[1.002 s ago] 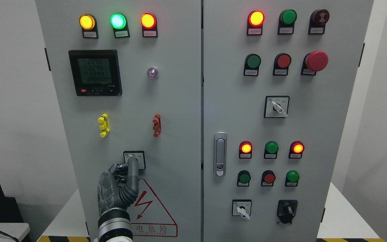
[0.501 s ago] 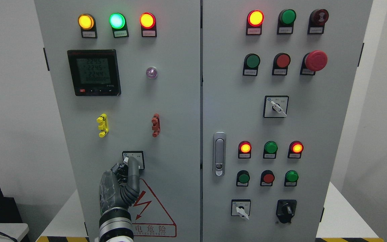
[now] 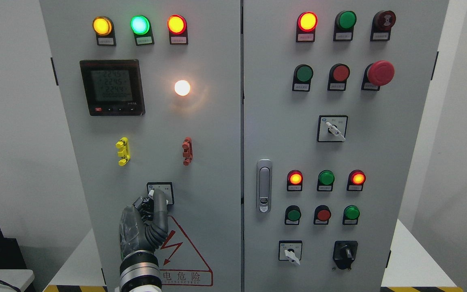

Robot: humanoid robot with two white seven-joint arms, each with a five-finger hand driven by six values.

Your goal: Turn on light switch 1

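Low on the left cabinet door sits a small square rotary light switch (image 3: pixel 168 189). My left hand (image 3: pixel 152 199) comes up from the bottom edge and is shut on its white knob, one grey finger lying over the plate and the others curled at the knob's left. Most of the switch is hidden behind the hand. Above it, the round lamp (image 3: pixel 182 87) glows bright white and throws a warm halo on the door. My right hand does not show.
The left door carries three lit indicator lamps (image 3: pixel 139 25), a digital meter (image 3: pixel 112 87), a yellow clip (image 3: pixel 122 151), a red clip (image 3: pixel 187 151) and a warning triangle (image 3: pixel 185 259). The right door holds a handle (image 3: pixel 264 185), an emergency stop (image 3: pixel 380 73), push buttons and further rotary switches (image 3: pixel 333 128).
The round lamp, dim and purplish before, is now lit bright white. My left hand stays at the switch, its finger having shifted slightly with the knob.
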